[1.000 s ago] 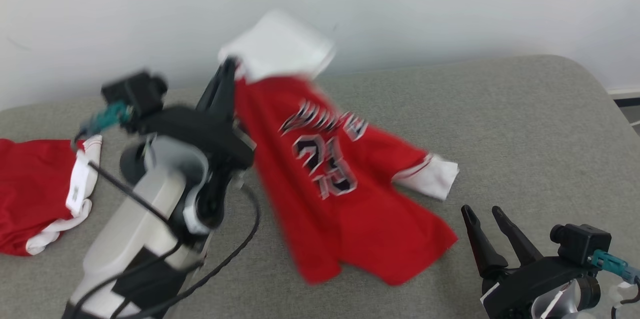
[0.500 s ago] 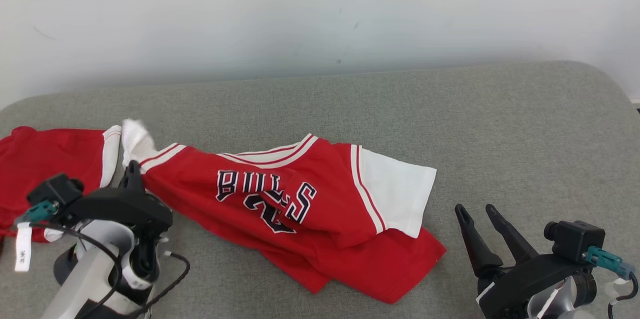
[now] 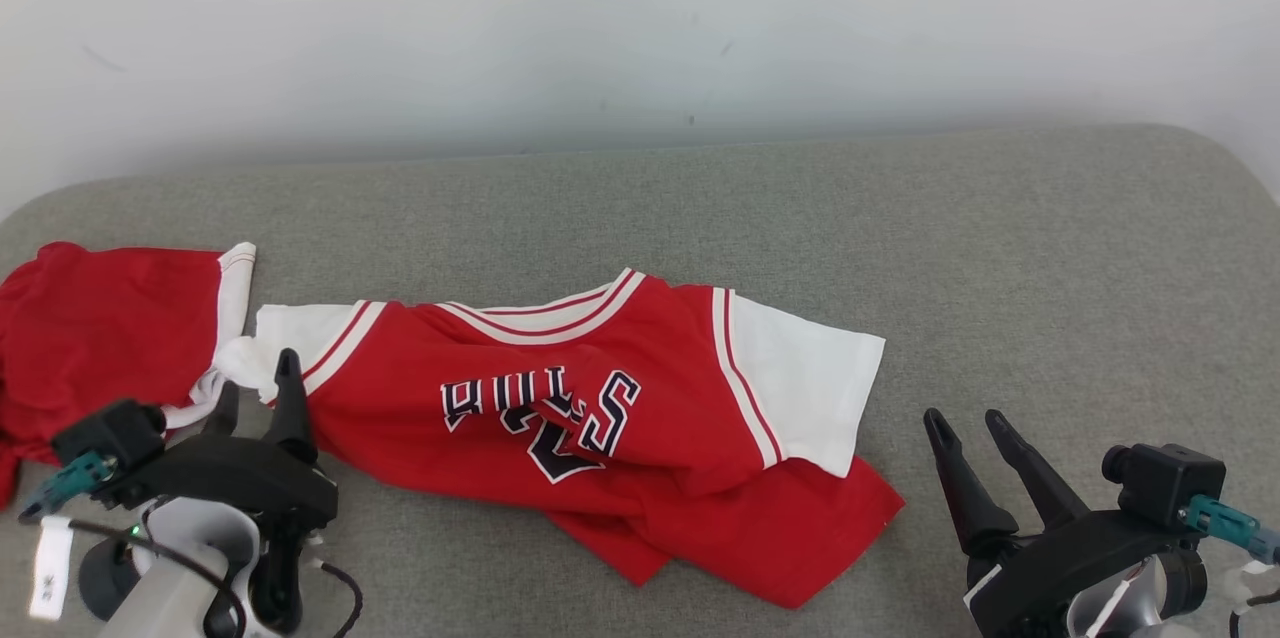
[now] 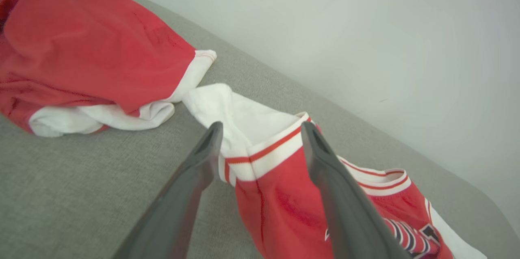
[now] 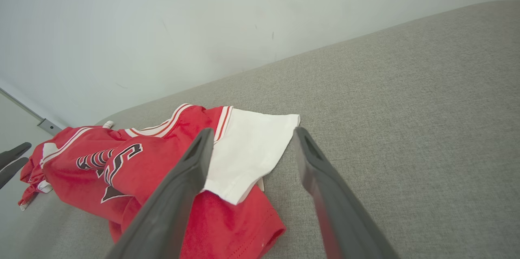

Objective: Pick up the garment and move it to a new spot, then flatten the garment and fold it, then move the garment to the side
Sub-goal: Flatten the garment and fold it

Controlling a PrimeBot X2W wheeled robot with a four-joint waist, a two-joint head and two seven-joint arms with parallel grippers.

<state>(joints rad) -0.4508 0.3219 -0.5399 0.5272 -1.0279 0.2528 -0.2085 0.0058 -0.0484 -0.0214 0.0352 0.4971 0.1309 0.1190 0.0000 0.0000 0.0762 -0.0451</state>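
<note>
Left gripper (image 3: 257, 386) apart, empty, at sleeve (image 3: 290, 328) of jersey (image 3: 650, 438); right gripper (image 3: 965, 421) apart. Risk: sleeve apparently touches second garment (image 3: 100, 338); grasp may snag both.

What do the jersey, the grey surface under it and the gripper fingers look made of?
Jersey: thin knit fabric, likely synthetic; matte red with white sleeves, drapes in soft folds.
Grey surface: woven upholstery-like cloth, visible coarse weave, matte.
Gripper fingers: dark, smooth, faint sheen; probably moulded plastic or rubber-coated, can't tell which.
</note>
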